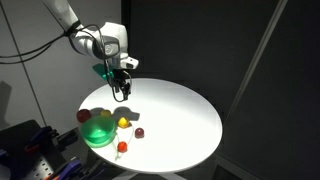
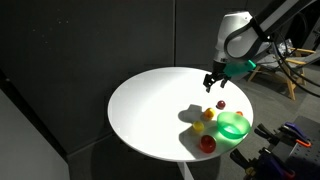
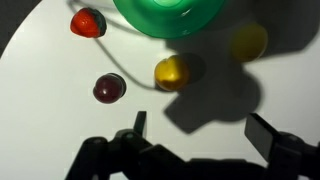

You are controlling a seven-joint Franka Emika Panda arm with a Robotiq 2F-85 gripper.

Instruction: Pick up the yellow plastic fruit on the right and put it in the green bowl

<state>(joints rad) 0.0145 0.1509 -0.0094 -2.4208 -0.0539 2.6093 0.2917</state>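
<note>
The green bowl point(image 1: 98, 130) stands near the table's edge; it also shows in the other exterior view point(image 2: 234, 126) and at the top of the wrist view point(image 3: 168, 14). Two small yellow plastic fruits lie beside it. In the wrist view one yellow fruit point(image 3: 171, 72) is in the middle and the other yellow fruit point(image 3: 248, 42) is further right and blurred. A yellow fruit shows in both exterior views point(image 1: 123, 122) point(image 2: 209, 114). My gripper point(image 1: 121, 88) point(image 2: 213, 82) point(image 3: 200, 135) hangs open and empty above the table, short of the fruits.
A dark red round piece point(image 3: 108, 88) point(image 1: 140, 132) lies left of the middle yellow fruit in the wrist view. An orange-red piece point(image 3: 88, 22) point(image 1: 122, 147) lies by the bowl. Another red piece point(image 1: 84, 116) sits behind the bowl. The round white table point(image 1: 180, 110) ends close to the bowl.
</note>
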